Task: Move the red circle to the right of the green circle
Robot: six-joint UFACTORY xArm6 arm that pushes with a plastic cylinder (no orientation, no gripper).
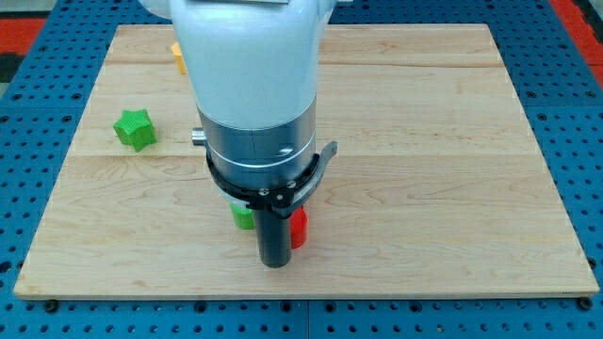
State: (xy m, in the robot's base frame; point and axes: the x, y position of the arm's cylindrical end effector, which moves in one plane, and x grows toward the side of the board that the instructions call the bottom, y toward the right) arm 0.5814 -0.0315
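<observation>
The red circle [299,229] shows only as a sliver at the right side of my rod, near the view's bottom centre. The green circle [243,217] shows only as a sliver at the rod's left side, mostly hidden by the arm. My tip [274,265] is at the lower end of the dark rod, between the two blocks and slightly below them in the view. The red block touches or nearly touches the rod; I cannot tell which.
A green star block [134,128] lies at the view's left on the wooden board [452,169]. An orange block [176,56] peeks out behind the arm at the view's top left. The arm's white body [250,66] hides the board's middle.
</observation>
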